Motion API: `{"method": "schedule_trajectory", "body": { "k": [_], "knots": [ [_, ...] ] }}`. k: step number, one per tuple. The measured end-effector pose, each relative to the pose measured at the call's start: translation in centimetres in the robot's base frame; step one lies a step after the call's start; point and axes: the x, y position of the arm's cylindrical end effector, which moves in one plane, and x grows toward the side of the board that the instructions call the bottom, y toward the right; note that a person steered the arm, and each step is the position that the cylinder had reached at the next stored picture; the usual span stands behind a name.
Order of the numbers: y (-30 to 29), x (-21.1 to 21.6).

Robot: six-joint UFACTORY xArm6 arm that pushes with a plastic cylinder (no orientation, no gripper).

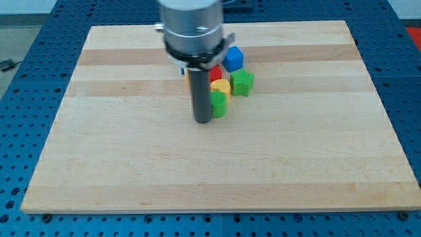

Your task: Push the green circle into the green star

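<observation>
My tip (pixel 203 120) rests on the wooden board (pixel 131 164) just left of the green circle (pixel 219 104), touching or nearly touching it. The green star (pixel 242 82) sits up and to the right of the circle, a small gap apart. A yellow block (pixel 222 86) lies directly above the green circle, between it and the star's left side. The rod hides the left part of the cluster.
A red block (pixel 215 73) sits above the yellow one. A blue block (pixel 233 58) lies above the green star. A sliver of another blue block (pixel 183 70) and a yellow edge (pixel 188 76) show left of the rod. The blue perforated table (pixel 39 39) surrounds the board.
</observation>
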Motion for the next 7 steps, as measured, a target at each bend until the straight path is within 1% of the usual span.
{"method": "schedule_trajectory", "body": {
  "k": [1, 2, 3, 4, 5, 7],
  "knots": [
    [3.9, 0.7],
    [2.0, 2.7],
    [-3.9, 2.5],
    [-4.8, -0.8],
    [-0.9, -2.2],
    [10.8, -2.7]
  ]
}}
